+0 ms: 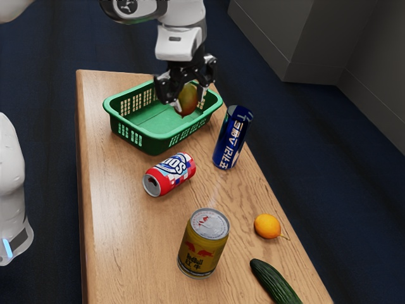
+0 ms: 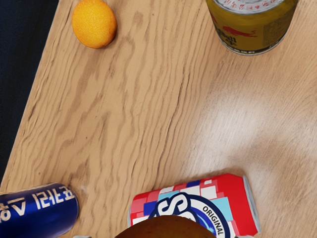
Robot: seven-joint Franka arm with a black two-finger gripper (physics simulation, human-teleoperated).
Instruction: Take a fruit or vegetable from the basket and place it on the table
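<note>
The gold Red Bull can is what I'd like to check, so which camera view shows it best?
The exterior view: the gold Red Bull can shows whole there, lid and lettering included. The wrist view has its side and part of the lid, the rest cut off by the picture's edge.

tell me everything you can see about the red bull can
The Red Bull can is squat, gold-sided and metallic-looking, with a red bull motif, dark lettering including Chinese characters, and a silver lid carrying red print. It stands upright on the wooden table, and nothing else touches it. In the exterior view it is nearer the camera than the red soda can lying on its side, with the orange fruit toward the exterior view's right.
</note>
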